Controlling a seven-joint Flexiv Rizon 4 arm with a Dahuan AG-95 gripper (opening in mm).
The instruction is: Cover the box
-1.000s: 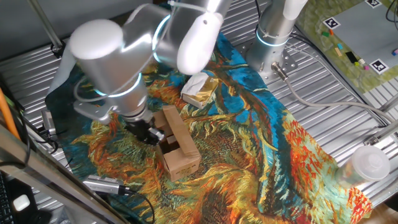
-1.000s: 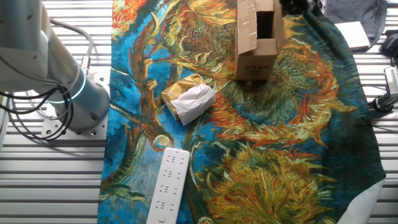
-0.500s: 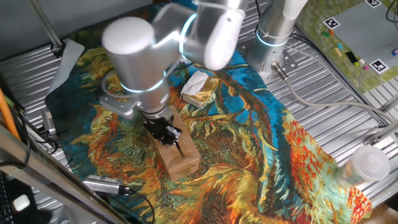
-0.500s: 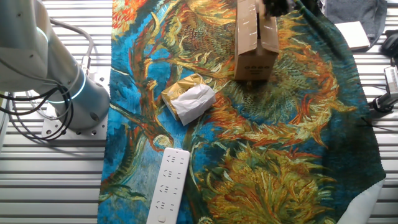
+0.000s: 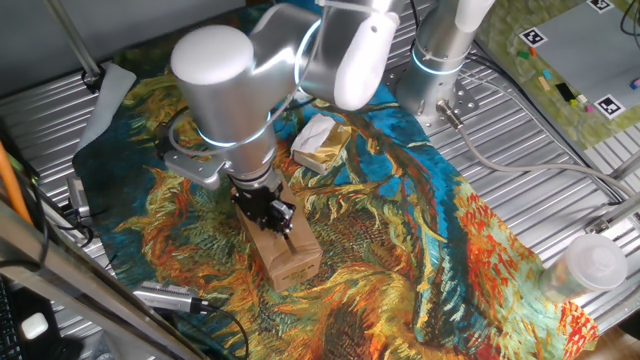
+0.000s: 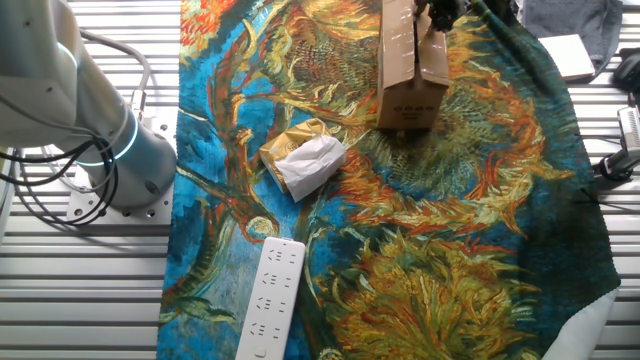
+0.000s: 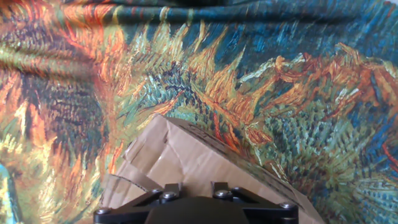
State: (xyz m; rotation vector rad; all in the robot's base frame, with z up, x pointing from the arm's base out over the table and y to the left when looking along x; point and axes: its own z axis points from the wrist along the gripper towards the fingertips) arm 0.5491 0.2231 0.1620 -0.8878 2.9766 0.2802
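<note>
The brown cardboard box [image 5: 292, 250] stands on the painted cloth, its top flaps folded down. My gripper [image 5: 273, 213] presses down on the box's top near its left end, fingers close together and holding nothing. In the other fixed view the box [image 6: 410, 70] is at the top edge, and the gripper [image 6: 440, 12] sits on its far right corner, mostly cut off. In the hand view the box [image 7: 186, 158] lies right under the gripper [image 7: 191, 186], one flap edge and a corner showing.
A white-and-yellow wrapped packet [image 5: 320, 143] lies behind the box, also in the other fixed view [image 6: 303, 160]. A white power strip [image 6: 268, 295] lies on the cloth's edge. The arm's base [image 5: 440, 50] stands at the back. A plastic cup [image 5: 585, 265] is at the right.
The gripper moved right from beside the box to on top of it. The flap that stood up is now folded down and the open top is covered.
</note>
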